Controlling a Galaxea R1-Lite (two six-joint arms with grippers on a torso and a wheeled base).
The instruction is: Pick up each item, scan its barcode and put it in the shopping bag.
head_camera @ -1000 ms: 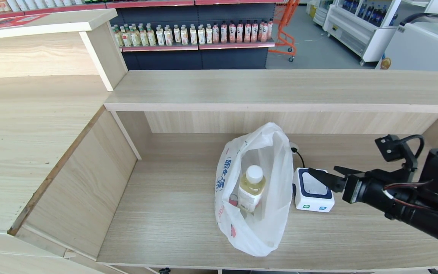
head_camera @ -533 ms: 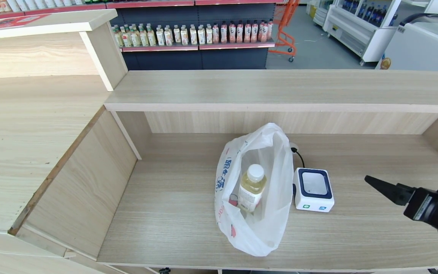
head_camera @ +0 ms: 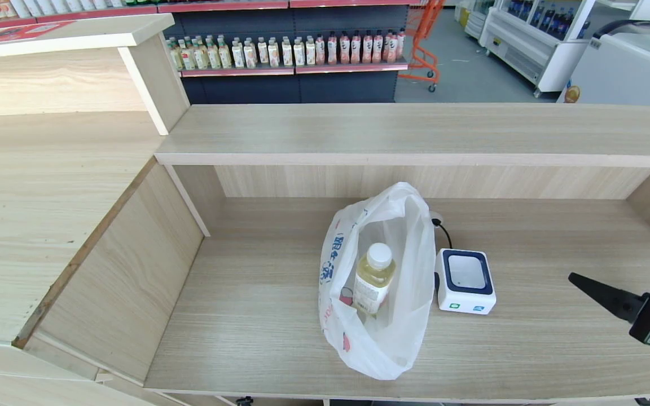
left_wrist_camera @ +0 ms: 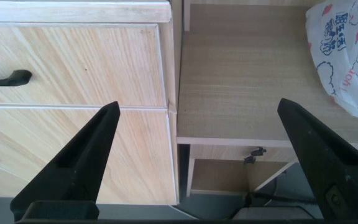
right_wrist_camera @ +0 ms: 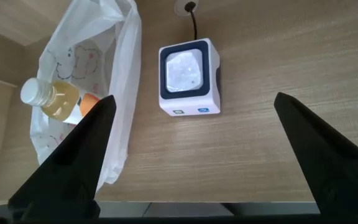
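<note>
A white plastic shopping bag (head_camera: 378,282) stands open in the middle of the wooden counter (head_camera: 257,316). Inside it stands a bottle (head_camera: 374,277) of pale yellow drink with a white cap. Just to the bag's right sits the white and dark blue barcode scanner (head_camera: 465,280), its cable running to the back. My right gripper (head_camera: 601,293) hangs open and empty at the far right, well clear of the scanner; its wrist view looks down on the bag (right_wrist_camera: 89,93), bottle (right_wrist_camera: 48,99) and scanner (right_wrist_camera: 188,78). My left gripper (left_wrist_camera: 197,155) is open and empty, raised in front of the counter, with the bag (left_wrist_camera: 347,56) off to one side.
A raised wooden shelf (head_camera: 415,132) runs along the back of the counter, with a side wall (head_camera: 127,265) on the left. Drawer fronts with black handles (left_wrist_camera: 5,78) lie below the counter's left part. Store shelves of bottles (head_camera: 285,51) stand far behind.
My right arm has drawn back to the right, away from the scanner, until little more than its fingertip is in the head view. Bag, bottle and scanner have stayed put.
</note>
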